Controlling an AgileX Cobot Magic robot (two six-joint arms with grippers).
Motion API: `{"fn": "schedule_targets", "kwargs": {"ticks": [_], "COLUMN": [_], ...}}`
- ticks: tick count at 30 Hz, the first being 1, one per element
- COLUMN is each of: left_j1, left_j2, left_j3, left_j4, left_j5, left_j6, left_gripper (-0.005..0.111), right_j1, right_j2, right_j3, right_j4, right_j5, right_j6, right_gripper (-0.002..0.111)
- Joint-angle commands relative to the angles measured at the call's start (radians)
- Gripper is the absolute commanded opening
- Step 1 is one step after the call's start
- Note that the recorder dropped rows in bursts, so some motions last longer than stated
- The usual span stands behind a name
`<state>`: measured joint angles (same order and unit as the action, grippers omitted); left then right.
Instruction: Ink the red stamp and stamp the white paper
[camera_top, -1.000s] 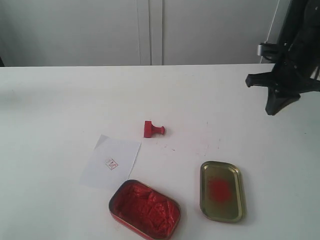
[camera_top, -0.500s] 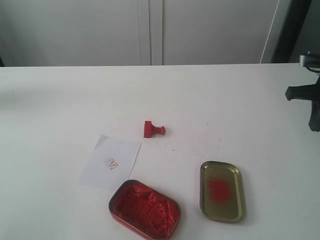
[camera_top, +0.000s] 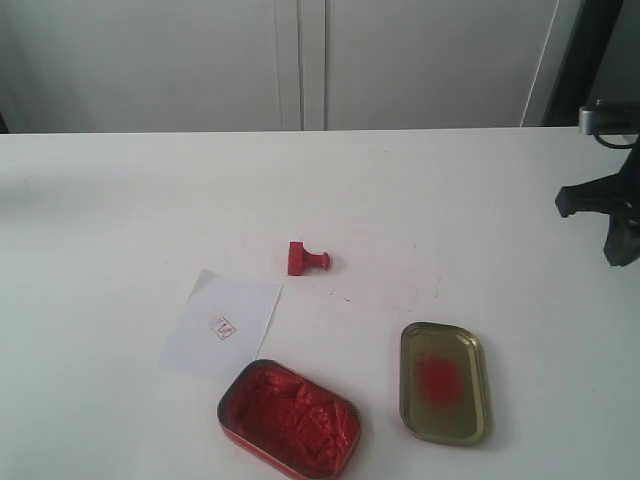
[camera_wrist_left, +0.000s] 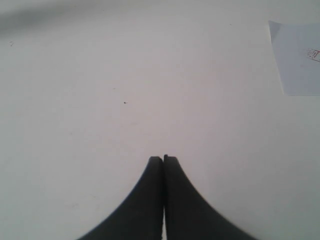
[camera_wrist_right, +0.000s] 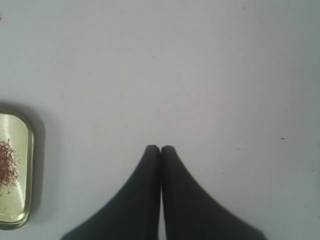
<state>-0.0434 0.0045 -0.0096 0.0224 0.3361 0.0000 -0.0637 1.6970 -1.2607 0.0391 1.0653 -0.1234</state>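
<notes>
The red stamp (camera_top: 306, 259) lies on its side near the middle of the table, handle pointing right, with nothing touching it. The white paper (camera_top: 222, 322) lies flat to its lower left and bears a small red imprint; one edge of the white paper (camera_wrist_left: 298, 57) also shows in the left wrist view. My right gripper (camera_top: 613, 248) hangs at the far right edge, well away from the stamp. In its own wrist view the right gripper (camera_wrist_right: 160, 148) is shut and empty over bare table. My left gripper (camera_wrist_left: 163, 158) is shut and empty too, and is out of the exterior view.
The open tin of red ink paste (camera_top: 290, 417) sits at the front edge, just below the paper. A gold lid (camera_top: 443, 382) with a red smear lies to its right, and part of the lid (camera_wrist_right: 12, 170) shows in the right wrist view. White cabinet doors stand behind the table.
The right arm swung from above the table's right side out to the frame's edge, then came back a little to the left. Stamp, paper, tin and lid have not moved.
</notes>
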Motion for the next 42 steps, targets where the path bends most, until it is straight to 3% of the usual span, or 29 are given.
{"fn": "schedule_targets", "kwargs": {"ticks": [1,11,42], "left_j1": [0.000,0.000,0.000], "left_j2": [-0.005,-0.005,-0.005], "left_j3": [0.010,0.010,0.010], "left_j4": [0.001,0.001,0.001], "left_j5": [0.017,0.017,0.017], "left_j6": [0.000,0.000,0.000], "left_gripper": [0.000,0.000,0.000], "right_j1": [0.011,0.011,0.013], "right_j2": [-0.039,-0.170,-0.916], "right_j3": [0.027,0.112,0.547], "right_j4": [-0.039,-0.039,-0.039], "right_j5": [-0.015,-0.096,-0.464], "right_j6": [-0.008,-0.005,-0.005], "right_gripper": [0.000,0.000,0.000]}}
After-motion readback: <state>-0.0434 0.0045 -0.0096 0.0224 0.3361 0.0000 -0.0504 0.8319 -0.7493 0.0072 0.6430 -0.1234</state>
